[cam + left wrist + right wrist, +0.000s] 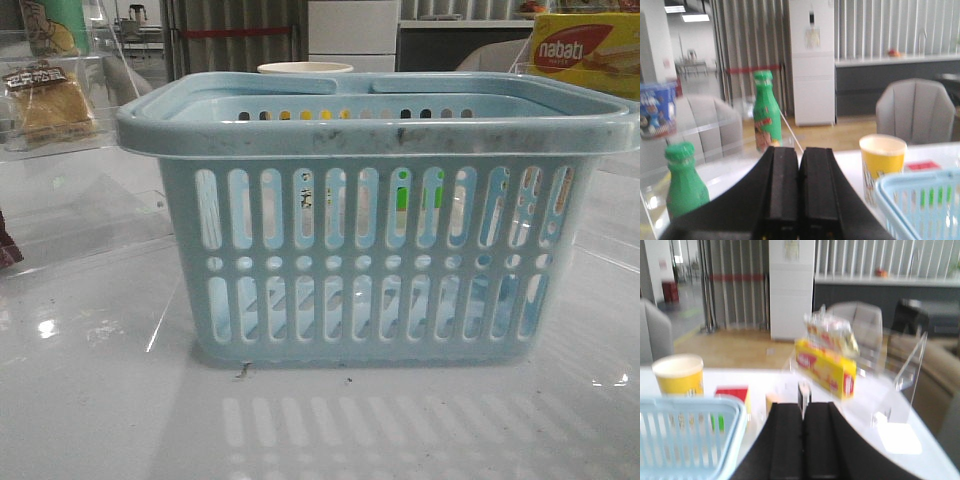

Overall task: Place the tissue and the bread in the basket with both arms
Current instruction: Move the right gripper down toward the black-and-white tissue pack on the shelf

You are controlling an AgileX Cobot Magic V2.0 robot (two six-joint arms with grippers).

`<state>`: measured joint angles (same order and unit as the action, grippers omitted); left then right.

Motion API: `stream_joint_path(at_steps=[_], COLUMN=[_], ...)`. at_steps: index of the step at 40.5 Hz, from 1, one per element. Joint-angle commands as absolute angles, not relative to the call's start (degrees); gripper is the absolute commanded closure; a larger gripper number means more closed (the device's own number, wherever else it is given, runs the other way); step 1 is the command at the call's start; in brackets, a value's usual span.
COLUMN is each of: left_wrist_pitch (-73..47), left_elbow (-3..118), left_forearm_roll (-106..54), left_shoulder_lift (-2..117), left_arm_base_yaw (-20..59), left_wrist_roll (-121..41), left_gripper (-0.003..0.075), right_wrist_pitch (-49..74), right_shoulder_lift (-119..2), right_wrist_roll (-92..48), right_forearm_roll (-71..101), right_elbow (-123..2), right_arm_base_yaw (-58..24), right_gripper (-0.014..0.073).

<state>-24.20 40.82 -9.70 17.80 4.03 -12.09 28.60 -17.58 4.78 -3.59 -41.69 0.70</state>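
While both arms stay out of the front view, the light blue basket fills the middle of that view, standing upright on the glossy white table with its handles folded down along the rim. Through its slotted wall only small bits of green and yellow show; what they belong to cannot be told. Behind the basket's far rim peeks the top of a yellow paper cup. Farther back on the left, the bread in its clear wrap rests on a transparent acrylic shelf, well apart from the basket. On the far right sits a yellow-and-red nabati box. The tissue cannot be made out with certainty in any view.

From the left wrist, the left tool has its black fingers pressed together with nothing between them; green bottles stand beyond it. From the right wrist, the right tool is likewise closed and empty, the basket's corner just beside it.
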Motion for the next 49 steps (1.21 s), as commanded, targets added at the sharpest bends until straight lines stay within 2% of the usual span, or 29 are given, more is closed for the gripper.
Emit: stream_joint_path(at_steps=[1,9,23,27,30,35,38,40,49], left_wrist_pitch=[-24.52,-30.04,-32.00,-32.09,-32.09,-31.76,-31.36,-31.37,-31.47], left_elbow=[42.97,41.21,37.17,36.80,36.80,36.80,36.80,36.80,36.80], left_forearm_roll=[-10.70,-10.70,-10.70,-10.70,-10.70,-10.49,-10.49,-10.49,-10.49], left_shoulder_lift=[21.59,26.24,29.20,29.47,29.59,29.59,29.59,29.59,29.59], left_arm_base_yaw=[4.07,4.07,4.07,4.07,4.07,4.07,4.07,4.07,4.07], left_wrist_roll=[-11.73,-11.73,-11.73,-11.73,-11.73,-11.73,-11.73,-11.73,-11.73], left_gripper=[0.0629,0.0629,0.0629,0.0626,0.0573,0.0347,0.0239,0.0220,0.0251], right_wrist_pitch=[29.29,38.16,44.15,44.40,44.40,44.40,44.40,43.93,39.07], right_shoulder_lift=[-21.43,-26.89,-34.56,-36.41,-37.77,-39.95,-41.43,-42.40,-49.76], right_wrist_roll=[4.49,4.49,4.49,4.49,4.38,4.31,4.31,4.31,4.37], right_forearm_roll=[-3.94,-3.94,-4.05,-4.25,-4.48,-6.04,-6.12,-6.12,-6.84], right_elbow=[-43.29,-43.29,-43.19,-43.19,-43.19,-43.19,-43.19,-43.19,-45.51], right_arm_base_yaw=[0.78,0.78,0.78,0.78,0.78,0.78,0.78,0.78,2.60], right_gripper=[0.0537,0.0537,0.0535,0.0494,0.0390,0.0151,0.0074,0.0060,0.0064])
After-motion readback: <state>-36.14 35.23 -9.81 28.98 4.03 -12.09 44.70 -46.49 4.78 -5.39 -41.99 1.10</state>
